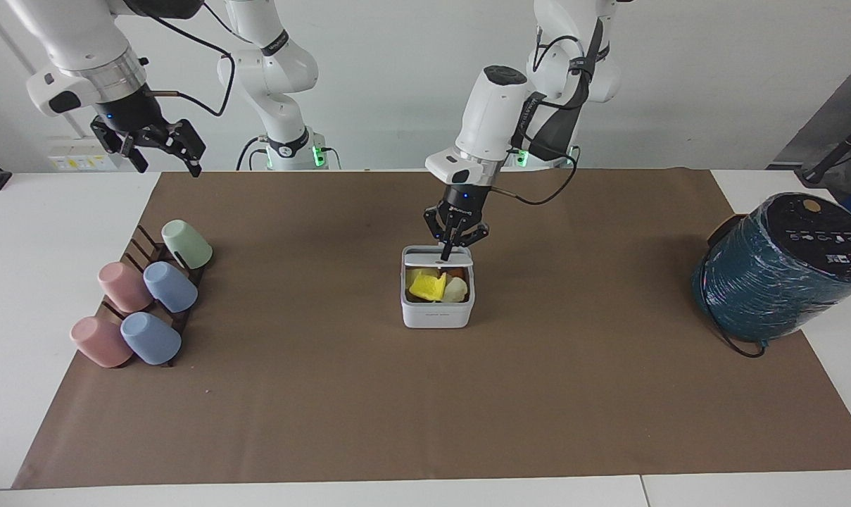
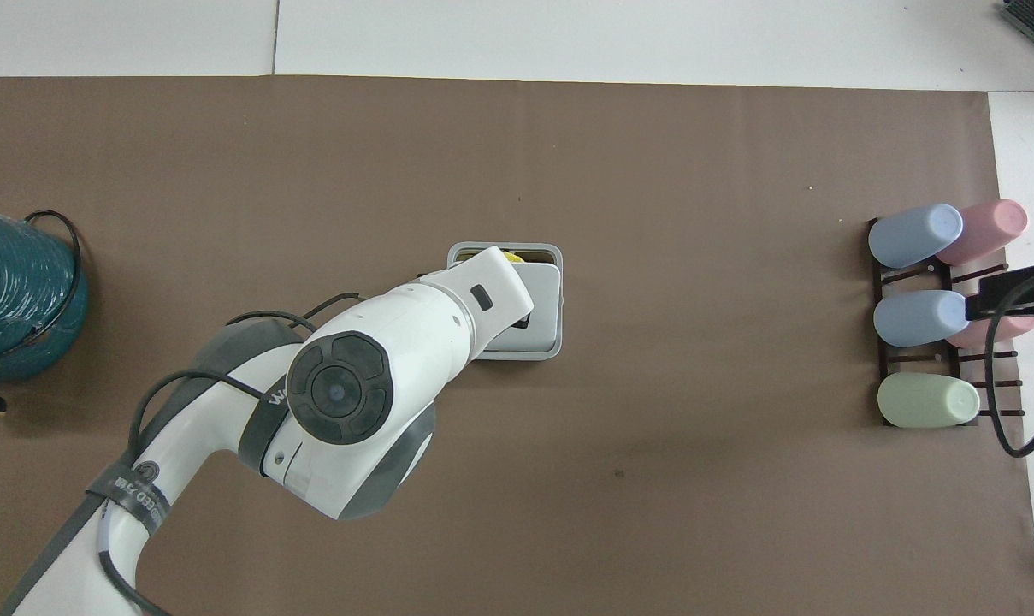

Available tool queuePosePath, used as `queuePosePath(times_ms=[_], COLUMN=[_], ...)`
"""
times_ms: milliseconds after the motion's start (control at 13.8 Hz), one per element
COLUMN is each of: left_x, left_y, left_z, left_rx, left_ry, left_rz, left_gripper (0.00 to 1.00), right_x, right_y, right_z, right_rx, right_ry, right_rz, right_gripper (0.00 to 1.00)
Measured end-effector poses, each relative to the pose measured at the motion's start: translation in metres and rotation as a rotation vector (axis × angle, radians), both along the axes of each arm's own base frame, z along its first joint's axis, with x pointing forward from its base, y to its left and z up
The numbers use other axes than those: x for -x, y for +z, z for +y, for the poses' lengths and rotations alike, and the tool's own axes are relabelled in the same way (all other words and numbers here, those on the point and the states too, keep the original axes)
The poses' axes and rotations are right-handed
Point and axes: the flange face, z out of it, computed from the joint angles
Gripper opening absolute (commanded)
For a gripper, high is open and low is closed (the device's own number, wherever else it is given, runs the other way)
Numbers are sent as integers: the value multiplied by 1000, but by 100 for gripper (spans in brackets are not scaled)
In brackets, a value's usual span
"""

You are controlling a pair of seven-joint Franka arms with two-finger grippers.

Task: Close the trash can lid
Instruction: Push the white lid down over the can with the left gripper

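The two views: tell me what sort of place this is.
Likely a robotics lab test bench, not a home. Two Franka arms stand at a white table under a brown paper mat, with staged props: a small trash can and a cup rack.

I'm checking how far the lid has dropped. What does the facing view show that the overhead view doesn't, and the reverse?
Facing only: the left gripper down on the half-lowered lid, yellow scraps showing under it, and the right gripper waiting over the table's corner.
Overhead only: the lid's top face, partly covered by the left arm.
Both: the trash can, the cups, the teal cylinder.
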Motion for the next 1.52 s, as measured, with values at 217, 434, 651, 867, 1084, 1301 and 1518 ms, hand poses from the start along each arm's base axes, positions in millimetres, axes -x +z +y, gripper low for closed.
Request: queuePosePath(times_ms=[217,434,651,867,1084,1301,1518], left_x=[-15,-34,-47,-48,-48,-42,-36], left_y=[-15,-37,-57,-58,-57,-45,-19], left_z=[-5,-13,-14,-15,-15,-10,13], left_rx=[11,21,29,34,26,-37,-98], left_ry=[10,22,32,33,31,30,41], left_rz=[-11,-19,-26,-33,-21,62,135], left_gripper=[5,5,5,6,8,8,8], right_x=[0,0,0,0,0,0,0], right_y=[0,0,0,0,0,0,0], right_z=[0,0,1,1,1,2,3], right_rx=[0,0,0,0,0,0,0], right_ry=[0,0,1,1,2,4,5], right_rz=[0,0,0,0,0,0,0], right_gripper=[100,100,100,100,100,100,100])
